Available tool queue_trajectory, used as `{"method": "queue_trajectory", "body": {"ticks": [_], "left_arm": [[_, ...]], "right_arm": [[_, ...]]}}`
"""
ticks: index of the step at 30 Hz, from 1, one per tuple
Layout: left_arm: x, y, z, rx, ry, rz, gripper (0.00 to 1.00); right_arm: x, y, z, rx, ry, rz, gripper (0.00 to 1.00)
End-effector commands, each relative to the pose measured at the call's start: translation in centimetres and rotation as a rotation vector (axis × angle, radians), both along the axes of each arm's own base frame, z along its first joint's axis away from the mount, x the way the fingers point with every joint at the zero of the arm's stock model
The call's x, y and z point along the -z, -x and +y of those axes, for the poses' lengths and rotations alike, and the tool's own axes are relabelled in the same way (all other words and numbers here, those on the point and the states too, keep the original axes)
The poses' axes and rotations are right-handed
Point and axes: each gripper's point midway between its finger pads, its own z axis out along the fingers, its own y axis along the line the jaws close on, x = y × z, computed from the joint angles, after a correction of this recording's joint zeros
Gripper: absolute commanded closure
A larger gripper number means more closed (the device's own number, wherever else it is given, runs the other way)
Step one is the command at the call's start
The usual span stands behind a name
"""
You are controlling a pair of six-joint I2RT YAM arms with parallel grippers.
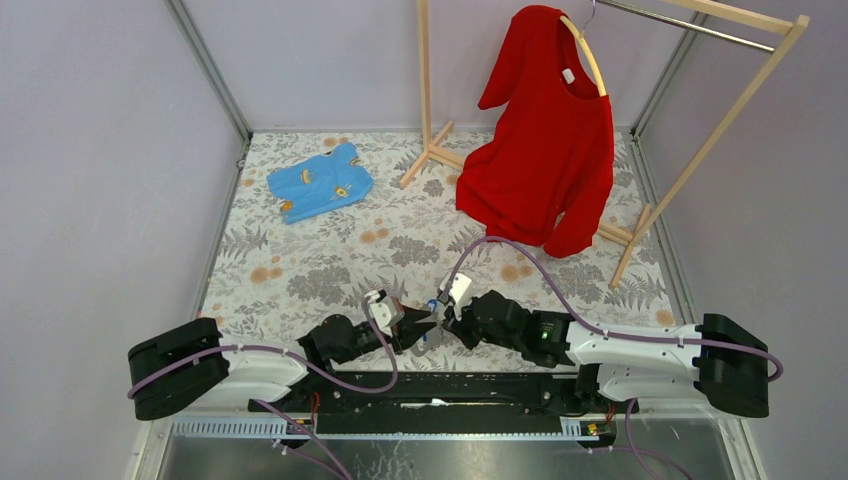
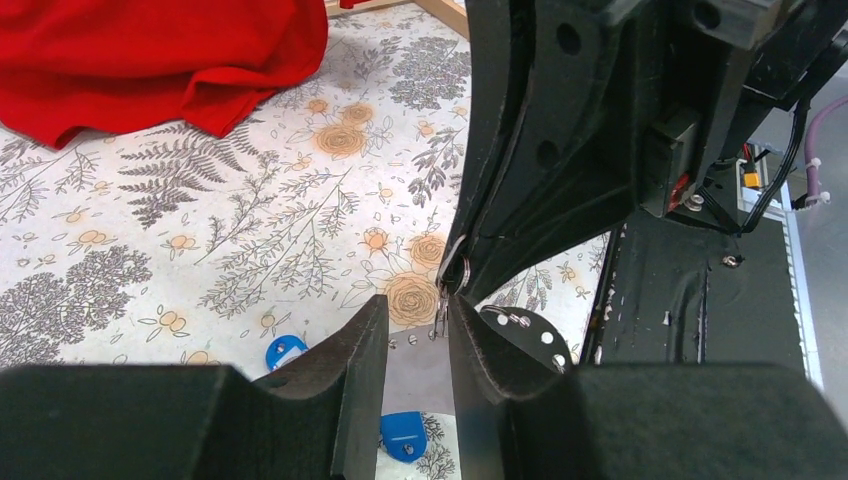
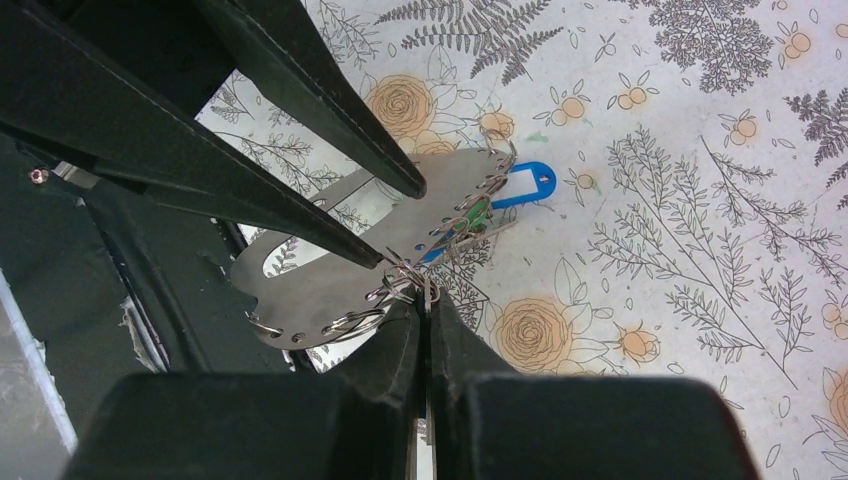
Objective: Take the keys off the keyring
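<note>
Pressed together at 6 o'clock in the right wrist view, the right gripper [image 3: 428, 318] pinches a small wire split ring [image 3: 402, 287]. That ring sits on the rim of the keyring plate [image 3: 310, 295], a flat silvery plate with holes along its edge and more little rings threaded through them. A blue key tag [image 3: 527, 184] sticks out from the plate's 2 o'clock end, over the floral tablecloth [image 3: 700, 300].

The left gripper [image 2: 417, 338] reaches in from 10 o'clock, its fingers a narrow gap apart across the plate's face. Whether they touch it I cannot tell. In its own view, two blue key heads [image 2: 285, 352] show at 9 and 6 o'clock of that gap.

From above, both grippers meet at 6 o'clock on the table. A blue garment [image 1: 320, 182] lies at 10 o'clock, and a red shirt [image 1: 545, 140] hangs on the wooden rack [image 1: 425, 80] at 1 o'clock.
</note>
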Motion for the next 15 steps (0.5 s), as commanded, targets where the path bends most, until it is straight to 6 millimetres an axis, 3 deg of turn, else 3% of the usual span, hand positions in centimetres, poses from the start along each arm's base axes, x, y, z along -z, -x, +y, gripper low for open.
{"method": "queue_trajectory", "body": {"ticks": [1, 8, 15], "left_arm": [[2.7, 1.9, 1.3, 0.068, -0.054, -0.009, 0.68], [3.4, 2.3, 0.3, 0.125, -0.096, -0.019, 0.7], [2.7, 1.9, 0.2, 0.112, -0.084, -0.055, 0.69]], "right_arm": [[-1.0, -0.3, 0.0, 0.005, -0.029, -0.035, 1.0], [-1.1, -0.3, -0.2, 0.003, -0.028, -0.043, 1.0], [-1.0, -0.2, -0.1, -0.005, -0.028, -0.04, 1.0]]}}
